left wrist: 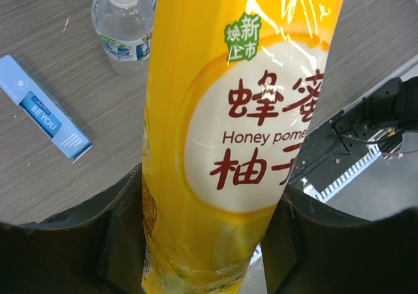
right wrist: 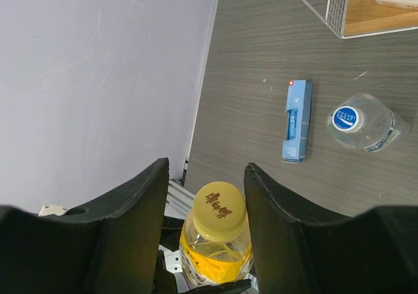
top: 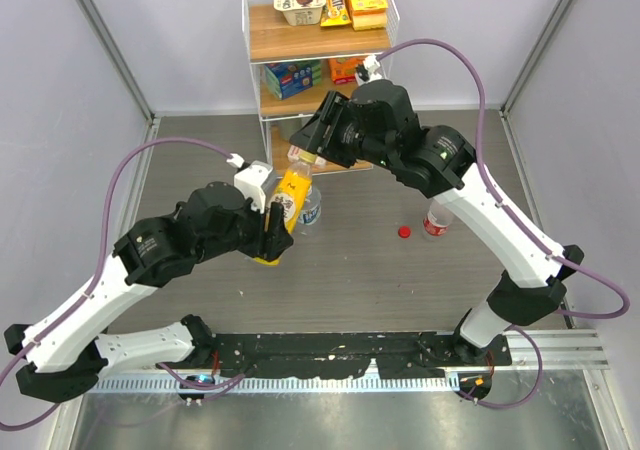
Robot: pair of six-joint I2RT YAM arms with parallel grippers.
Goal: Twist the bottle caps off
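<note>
The yellow-orange juice bottle (top: 287,198) is held tilted above the table, and my left gripper (top: 272,232) is shut on its lower body (left wrist: 215,144). Its yellow cap (right wrist: 219,210) sits between the fingers of my right gripper (right wrist: 206,170), which stands open: one finger is at the cap's edge, the other a small gap away. The short water bottle with the blue label (top: 311,210) stands capped just right of the juice bottle (left wrist: 124,26) (right wrist: 362,121). The clear bottle with the red label (top: 437,222) is to the right, with a loose red cap (top: 404,232) on the table beside it.
A wire shelf rack (top: 320,70) holding snack boxes stands at the back, just behind my right gripper (top: 308,160). A light blue box (left wrist: 46,108) (right wrist: 297,119) lies flat on the table near the water bottle. Walls close in on the left and right.
</note>
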